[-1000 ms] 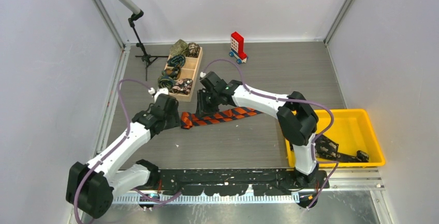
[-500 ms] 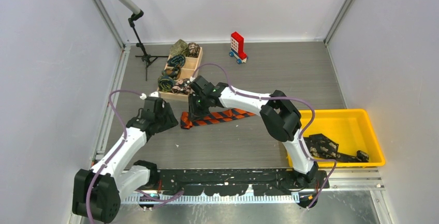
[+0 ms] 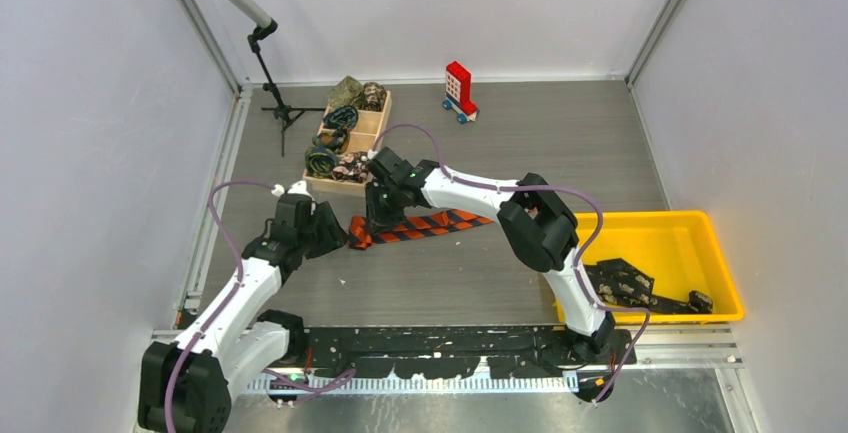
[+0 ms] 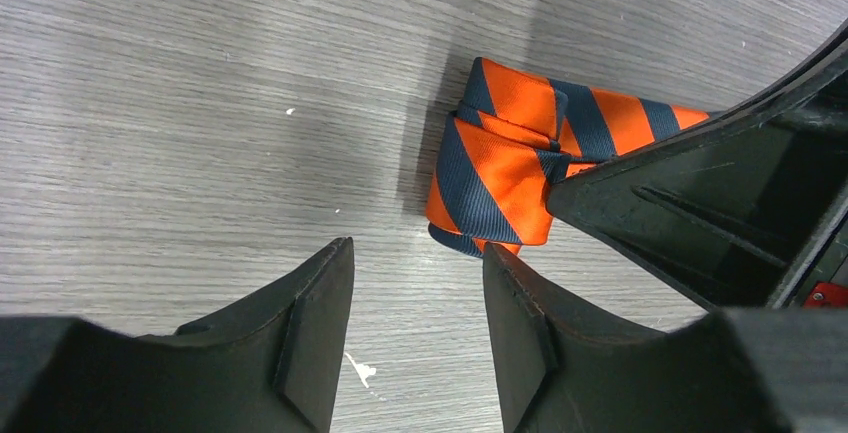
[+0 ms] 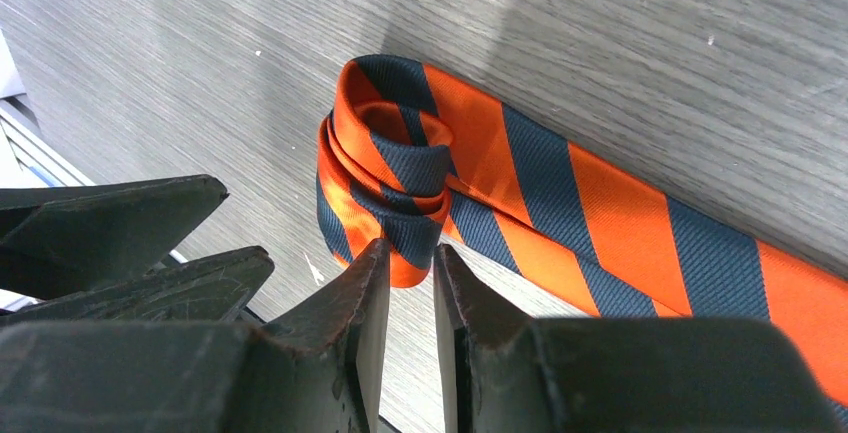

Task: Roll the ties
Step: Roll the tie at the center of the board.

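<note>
The orange-and-navy striped fabric tie (image 3: 430,223) lies on the grey table (image 3: 600,153), its rolled end (image 5: 385,183) at 9 o'clock. Beside the roll the left gripper (image 4: 417,263) hovers, fingers apart and empty. The right gripper (image 5: 412,258) is nearly closed at the roll; I cannot tell whether it pinches the fabric.

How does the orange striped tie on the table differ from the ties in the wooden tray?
The orange tie is rolled only at its left end, the rest flat; the tray ties are full coils. The orange tie has bold orange-navy stripes; the tray ties are darker, green or patterned. All are fabric.
</note>
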You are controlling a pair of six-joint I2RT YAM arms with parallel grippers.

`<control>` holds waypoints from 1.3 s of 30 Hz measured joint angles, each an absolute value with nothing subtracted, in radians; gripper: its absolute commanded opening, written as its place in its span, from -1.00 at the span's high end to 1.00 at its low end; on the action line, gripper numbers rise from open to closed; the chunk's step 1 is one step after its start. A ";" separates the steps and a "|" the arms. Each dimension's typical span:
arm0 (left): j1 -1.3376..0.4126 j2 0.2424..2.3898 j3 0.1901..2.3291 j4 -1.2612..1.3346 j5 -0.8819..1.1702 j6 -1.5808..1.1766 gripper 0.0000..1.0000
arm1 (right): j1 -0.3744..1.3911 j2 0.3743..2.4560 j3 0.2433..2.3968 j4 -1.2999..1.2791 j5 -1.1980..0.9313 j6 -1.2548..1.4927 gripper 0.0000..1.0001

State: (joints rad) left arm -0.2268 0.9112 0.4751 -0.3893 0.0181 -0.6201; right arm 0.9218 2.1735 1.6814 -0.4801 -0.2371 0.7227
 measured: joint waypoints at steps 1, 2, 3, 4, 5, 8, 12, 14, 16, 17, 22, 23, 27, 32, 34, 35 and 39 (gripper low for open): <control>-0.226 0.910 0.472 -0.385 0.021 -0.620 -0.04 | 0.922 2.174 1.681 -0.480 -0.237 0.721 0.41; -0.227 0.910 0.469 -0.381 0.022 -0.620 -0.04 | 0.922 2.174 1.681 -0.480 -0.237 0.720 0.39; -0.226 0.910 0.466 -0.378 0.024 -0.620 -0.03 | 0.922 2.174 1.681 -0.480 -0.237 0.720 0.36; -0.227 0.910 0.465 -0.375 0.026 -0.620 -0.03 | 0.922 2.174 1.681 -0.480 -0.237 0.720 0.33; -0.226 0.910 0.464 -0.372 0.028 -0.620 -0.03 | 0.922 2.174 1.682 -0.480 -0.237 0.720 0.32; -0.226 0.910 0.461 -0.360 0.031 -0.620 -0.03 | 0.922 2.174 1.684 -0.480 -0.237 0.717 0.29; -0.226 0.910 0.459 -0.347 0.032 -0.620 -0.03 | 0.922 2.176 1.693 -0.479 -0.237 0.717 0.29; -0.227 0.910 0.459 -0.346 0.033 -0.620 -0.03 | 0.922 2.180 1.698 -0.478 -0.238 0.716 0.30; -0.226 0.910 0.458 -0.343 0.036 -0.620 -0.03 | 0.922 2.185 1.698 -0.477 -0.237 0.716 0.33; -0.226 0.910 0.456 -0.339 0.037 -0.620 -0.03 | 0.922 2.187 1.698 -0.477 -0.237 0.715 0.37; -0.227 0.923 0.450 -0.329 0.038 -0.620 -0.05 | 0.921 2.207 1.698 -0.477 -0.237 0.713 0.45; -0.226 0.926 0.450 -0.328 0.038 -0.620 -0.06 | 0.920 2.208 1.698 -0.477 -0.237 0.713 0.47; -0.226 0.942 0.448 -0.310 0.040 -0.620 -0.08 | 0.918 2.209 1.698 -0.476 -0.236 0.712 0.51; -0.226 0.966 0.442 -0.274 0.060 -0.620 -0.17 | 0.914 2.209 1.696 -0.475 -0.236 0.711 0.56; -0.226 0.977 0.437 -0.258 0.068 -0.620 -0.22 | 0.912 2.209 1.692 -0.473 -0.237 0.710 0.57; -0.226 0.982 0.435 -0.250 0.073 -0.620 -0.24 | 0.911 2.209 1.689 -0.472 -0.237 0.710 0.58; -0.226 1.005 0.433 -0.223 0.083 -0.620 -0.27 | 0.905 2.209 1.676 -0.464 -0.237 0.709 0.59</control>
State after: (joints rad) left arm -0.2264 1.0046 0.4328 -0.2226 0.0834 -0.6205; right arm 0.9051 2.2086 1.6764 -0.4637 -0.2375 0.7094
